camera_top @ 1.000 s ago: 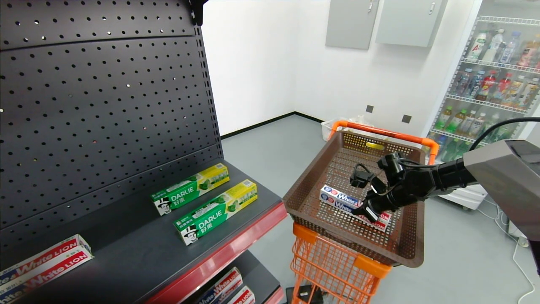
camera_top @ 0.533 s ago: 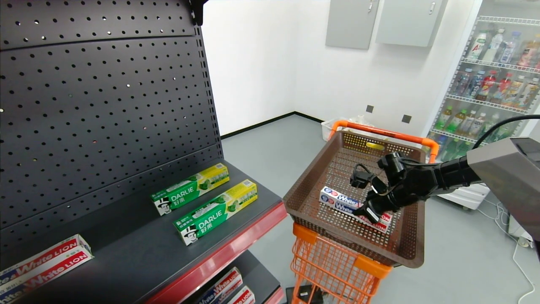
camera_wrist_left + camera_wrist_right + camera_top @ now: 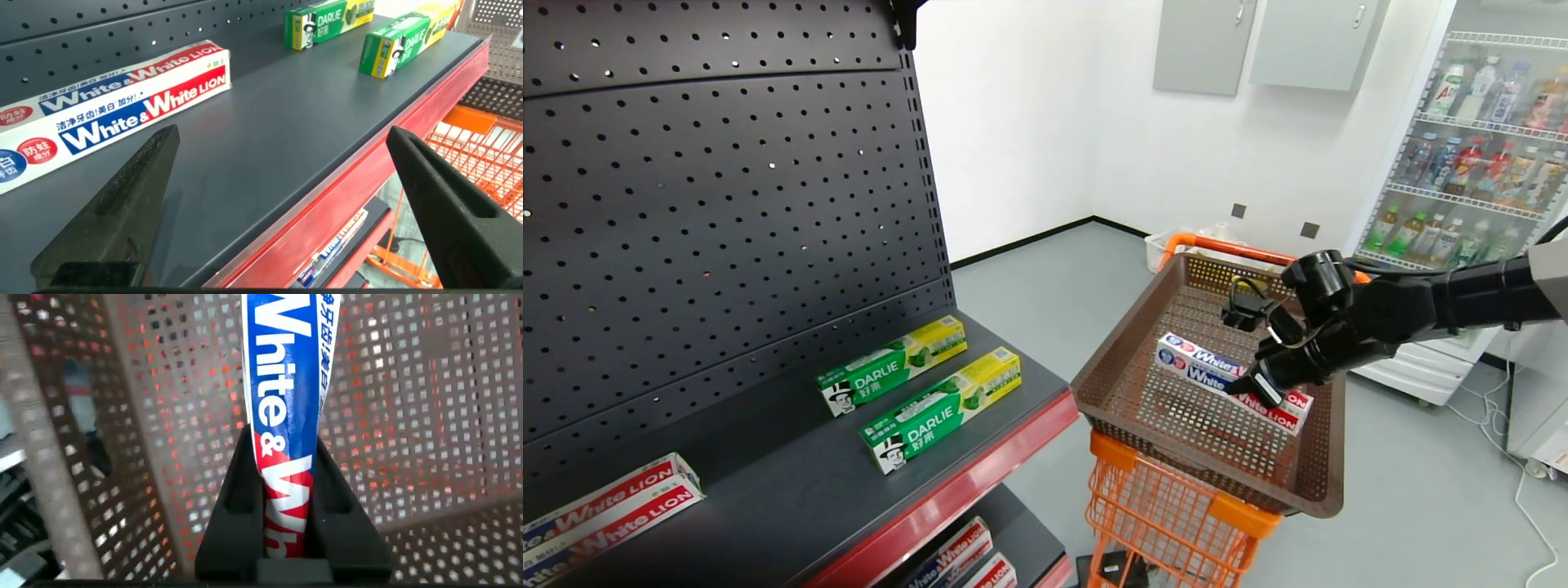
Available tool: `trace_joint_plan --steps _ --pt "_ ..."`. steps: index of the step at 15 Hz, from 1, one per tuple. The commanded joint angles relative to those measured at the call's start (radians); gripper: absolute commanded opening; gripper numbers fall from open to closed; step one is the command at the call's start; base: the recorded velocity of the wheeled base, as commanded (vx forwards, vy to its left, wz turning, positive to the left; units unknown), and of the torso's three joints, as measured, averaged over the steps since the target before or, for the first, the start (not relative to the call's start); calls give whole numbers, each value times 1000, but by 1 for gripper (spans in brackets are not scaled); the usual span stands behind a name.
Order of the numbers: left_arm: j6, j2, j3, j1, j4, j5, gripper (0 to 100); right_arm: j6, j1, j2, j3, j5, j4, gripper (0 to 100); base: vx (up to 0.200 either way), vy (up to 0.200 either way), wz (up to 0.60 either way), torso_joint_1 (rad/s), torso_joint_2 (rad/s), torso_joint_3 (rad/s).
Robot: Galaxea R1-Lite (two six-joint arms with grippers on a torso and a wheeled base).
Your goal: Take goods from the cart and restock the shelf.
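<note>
Up it comes: your right end effector [image 3: 1255, 385], clamped tight on the toothpaste box [image 3: 1201, 367], has lifted it off the floor of the basket [image 3: 1111, 359]. It now hangs above the mesh. The pick looks secure, so carry it to the shelf [image 3: 768, 482].

Places taken from right gripper [image 3: 1262, 384] | drinks fridge [image 3: 1421, 371] close behind, to its right, bottles [image 3: 1470, 163] on wire racks | two grey wall cabinets [image 3: 1266, 41] high above, beyond | white tub [image 3: 1164, 245] on floor beyond, to its left | two dark wall plates [image 3: 1238, 210] beyond | white cable [image 3: 1531, 506] on floor below, to its right
</note>
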Motion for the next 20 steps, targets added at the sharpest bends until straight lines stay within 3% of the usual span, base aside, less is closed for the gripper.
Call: trace_joint_plan --steps 1,4,18,20 --pt "0 0 0 0 0 1 100 37 7 -155 59 -15 33 0 0 0 0 0 0 0" --pt "0 0 0 0 0 1 100 121 39 -300 149 -12 24 0 0 0 0 0 0 0" --pt "0 1 0 0 0 1 100 206 96 -833 640 -24 22 0 0 0 0 0 0 0" --pt "0 0 0 0 0 1 100 206 82 -902 698 -85 20 0 0 0 0 0 0 0"
